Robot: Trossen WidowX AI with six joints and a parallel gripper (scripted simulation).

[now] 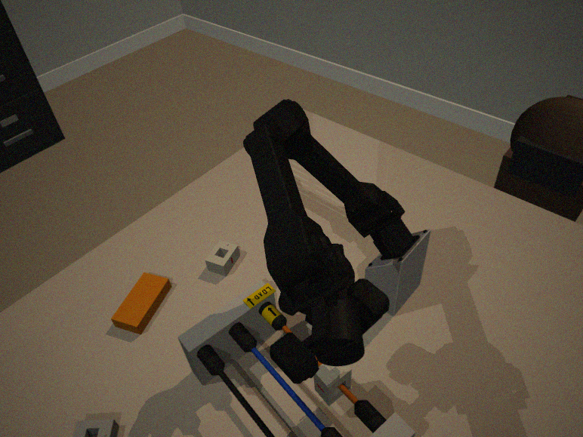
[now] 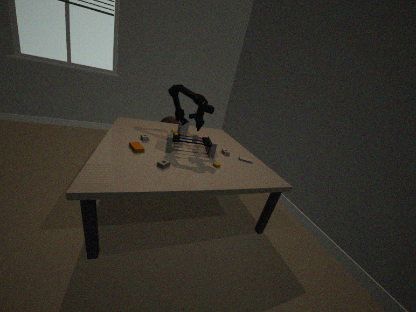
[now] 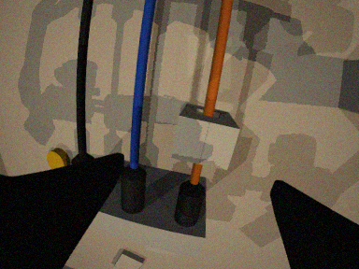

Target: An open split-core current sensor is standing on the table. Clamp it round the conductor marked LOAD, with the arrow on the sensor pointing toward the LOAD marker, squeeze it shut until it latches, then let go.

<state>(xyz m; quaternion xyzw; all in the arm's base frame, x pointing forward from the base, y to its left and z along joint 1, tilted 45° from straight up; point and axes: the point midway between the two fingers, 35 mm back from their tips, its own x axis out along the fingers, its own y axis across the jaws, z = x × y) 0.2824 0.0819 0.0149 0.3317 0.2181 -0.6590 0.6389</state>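
Observation:
The grey split-core sensor (image 1: 331,381) (image 2: 195,137) (image 3: 207,138) sits closed around the orange conductor (image 1: 347,392) (image 3: 218,63). That conductor runs to a yellow ferrule (image 1: 271,315) beside the yellow LOAD marker (image 1: 258,295). I cannot read the sensor's arrow. My gripper (image 1: 316,359) (image 2: 198,126) (image 3: 198,176) is wide open and empty. It hangs a little above the sensor with its fingers well clear on both sides.
A blue conductor (image 1: 286,389) (image 3: 142,63) and a black conductor (image 1: 242,401) (image 3: 84,63) run parallel between grey end blocks (image 1: 208,335). An orange block (image 1: 140,301) (image 2: 136,147), small grey cubes (image 1: 222,256) (image 2: 163,164) and a yellow disc (image 2: 216,164) (image 3: 57,159) lie around.

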